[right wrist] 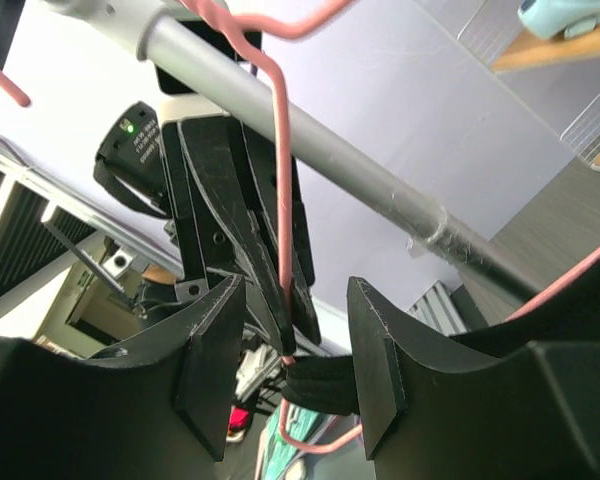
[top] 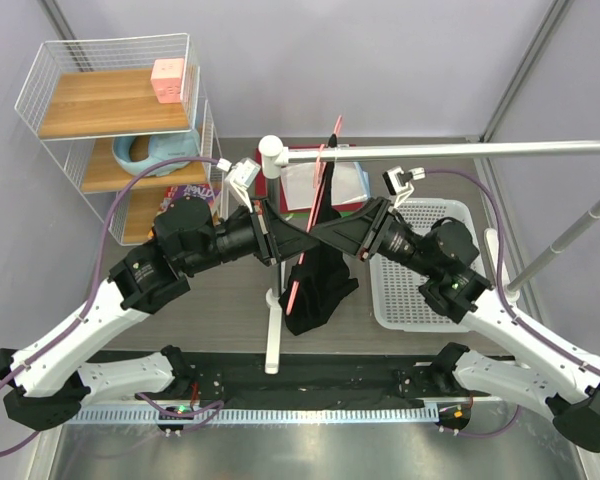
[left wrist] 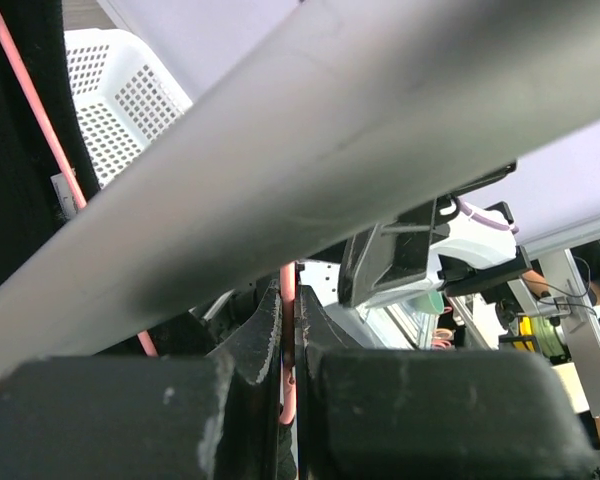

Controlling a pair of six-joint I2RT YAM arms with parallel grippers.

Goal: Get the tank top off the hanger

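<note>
The pink hanger [top: 323, 172] hangs from the metal rail [top: 460, 150], with the black tank top [top: 318, 285] draped below it. My left gripper [top: 296, 232] reaches in from the left and is shut on the hanger's wire [left wrist: 288, 290]. My right gripper [top: 328, 232] meets it from the right and is open. Its jaws stand either side of the hanger wire [right wrist: 277, 150] and a black strap of the tank top [right wrist: 330, 385], without pinching them. In the left wrist view, black fabric [left wrist: 20, 160] with pink wire shows at the far left.
A white perforated basket [top: 420, 265] lies at the right. A wire shelf unit [top: 110, 100] with a pink cube [top: 168, 80] stands at the back left. The rail's white pole [top: 272, 300] stands just left of the garment. The rail [left wrist: 310, 150] crosses close over my left fingers.
</note>
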